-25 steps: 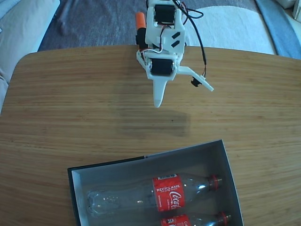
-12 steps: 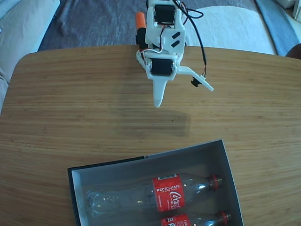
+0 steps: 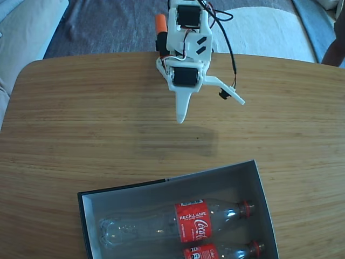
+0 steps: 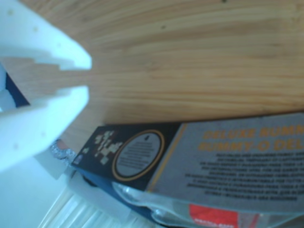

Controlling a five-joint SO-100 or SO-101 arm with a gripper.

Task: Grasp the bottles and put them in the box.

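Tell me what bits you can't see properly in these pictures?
- Lower bottle: fixed view, cut off by the bottom edge.
- Box printing: wrist view, small text too blurred to read.
- End effector: wrist view, blurred, cut off by the left edge.
- Something dark at the fixed view's top right corner: mostly outside.

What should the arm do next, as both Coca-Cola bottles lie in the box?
Probably nothing more than resting. Both Coca-Cola bottles already lie inside the box, no bottle shows on the wooden table, and the gripper hangs empty above it, apart from the box.
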